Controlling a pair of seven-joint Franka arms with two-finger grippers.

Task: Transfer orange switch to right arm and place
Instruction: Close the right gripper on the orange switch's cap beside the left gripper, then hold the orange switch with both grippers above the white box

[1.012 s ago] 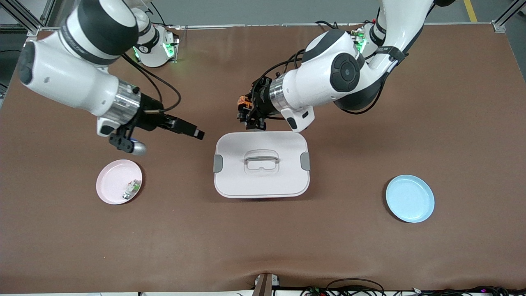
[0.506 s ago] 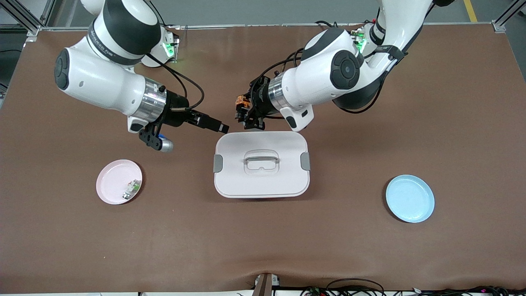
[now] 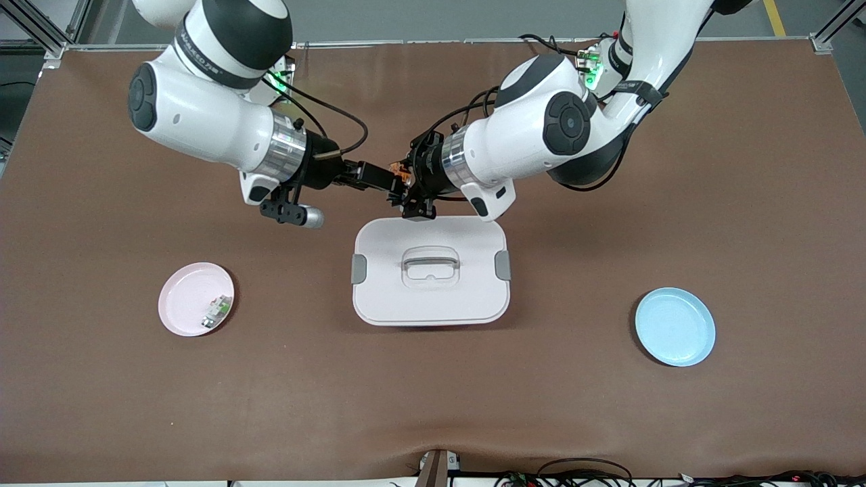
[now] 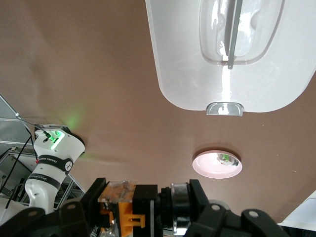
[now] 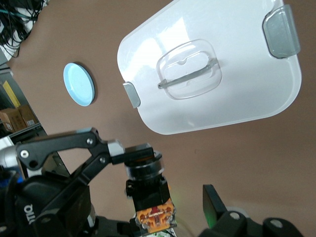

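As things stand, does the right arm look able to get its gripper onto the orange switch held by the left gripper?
Probably yes. The left gripper holds the orange switch in the air, and the right gripper has its open fingers at the switch. Nothing stands between them; the white lidded box lies lower.

I see a brown mat-covered table (image 3: 433,406) under even light, a grey floor strip above its top edge, aluminium frame posts (image 3: 40,27) at its corners, cables (image 3: 582,473) along its near edge

right hand (image 3: 385,181) now at orange switch (image 3: 404,177)
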